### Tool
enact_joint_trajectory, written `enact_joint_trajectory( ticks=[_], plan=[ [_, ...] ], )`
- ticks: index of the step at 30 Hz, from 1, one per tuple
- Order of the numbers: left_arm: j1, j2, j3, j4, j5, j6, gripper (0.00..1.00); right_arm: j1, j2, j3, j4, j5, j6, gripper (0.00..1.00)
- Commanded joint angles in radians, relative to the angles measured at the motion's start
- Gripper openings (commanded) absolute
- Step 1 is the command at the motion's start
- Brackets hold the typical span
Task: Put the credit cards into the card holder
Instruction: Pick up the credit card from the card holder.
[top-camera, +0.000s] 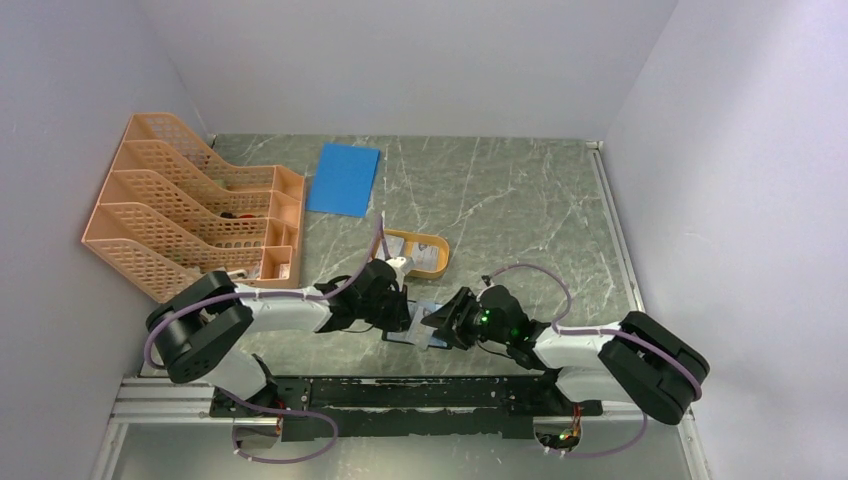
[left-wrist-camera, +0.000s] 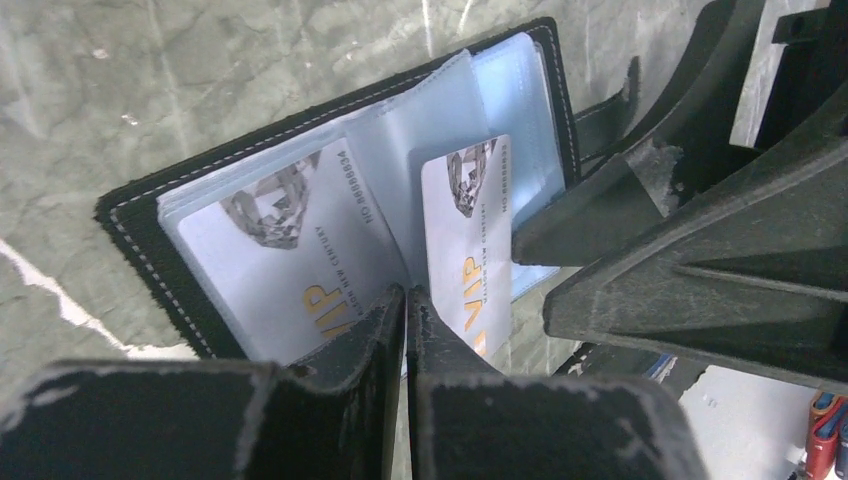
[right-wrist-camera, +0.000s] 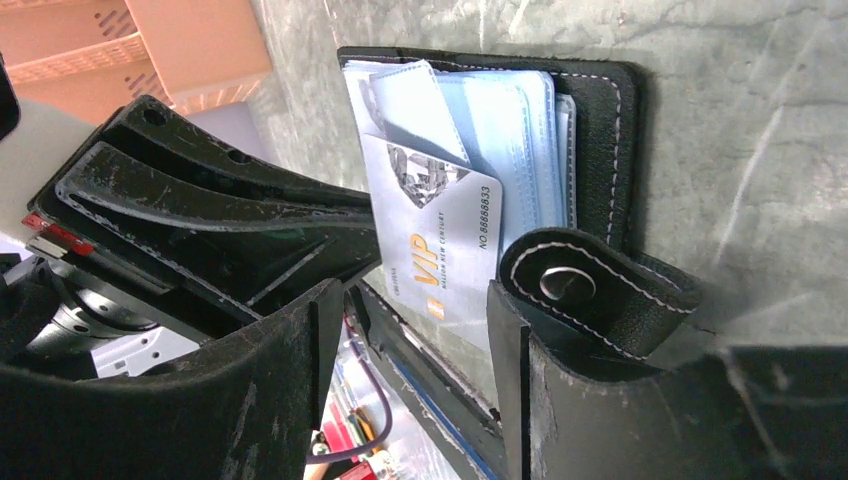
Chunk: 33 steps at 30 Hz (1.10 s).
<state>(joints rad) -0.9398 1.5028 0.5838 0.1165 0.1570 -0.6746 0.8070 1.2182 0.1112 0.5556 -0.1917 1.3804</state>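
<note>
Your left gripper (left-wrist-camera: 405, 297) has its fingers closed against each other, with only a hairline slit between them. The tips sit right on the centre fold of the card holder (left-wrist-camera: 128, 228). Whether they nip a plastic leaf there or merely press on it, you cannot tell.

The holder lies open on the marbled table (top-camera: 500, 200), spreading away from those tips to both sides. On one side of the tips, a pocketed credit card (left-wrist-camera: 280, 250) sits fully inside its clear sleeve, almost touching the finger.

Your right gripper (right-wrist-camera: 415, 290) stands partly open and grips nothing. Between its fingers lies the free end of a half-seated credit card (right-wrist-camera: 440, 250), silvery with gold VIP lettering. The far end is tucked into a clear pocket and the near end sticks out toward your wrist. The card lies close against one finger, with a plain gap to the other. In the left wrist view, one of the right fingertips touches the card's long edge. The holder's snap strap (right-wrist-camera: 570, 285) curls up just beside that same finger.

From above, your two grippers face each other tip to tip, close together, with the holder beneath and between them. An orange dish (top-camera: 420, 255) sits just beyond the left gripper.
</note>
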Motion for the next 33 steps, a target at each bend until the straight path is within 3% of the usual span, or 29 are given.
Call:
enact_joint_trajectory(
  ticks=[1, 14, 23, 33],
  plan=[
    [-0.024, 0.043, -0.017, 0.041, 0.022, -0.014, 0.11, 0.011, 0.049, 0.005, -0.012, 0.018, -0.016, 0.59],
    [-0.037, -0.008, -0.007, 0.021, -0.002, -0.03, 0.11, 0.017, 0.089, -0.005, 0.037, 0.022, -0.018, 0.59],
    [-0.039, 0.001, 0.0, 0.126, 0.131, -0.061, 0.11, 0.02, 0.097, 0.043, 0.032, 0.0, -0.062, 0.63],
    [-0.043, -0.015, 0.002, 0.099, 0.119, -0.054, 0.11, 0.02, 0.054, 0.041, -0.025, 0.026, -0.061, 0.61]
  ],
)
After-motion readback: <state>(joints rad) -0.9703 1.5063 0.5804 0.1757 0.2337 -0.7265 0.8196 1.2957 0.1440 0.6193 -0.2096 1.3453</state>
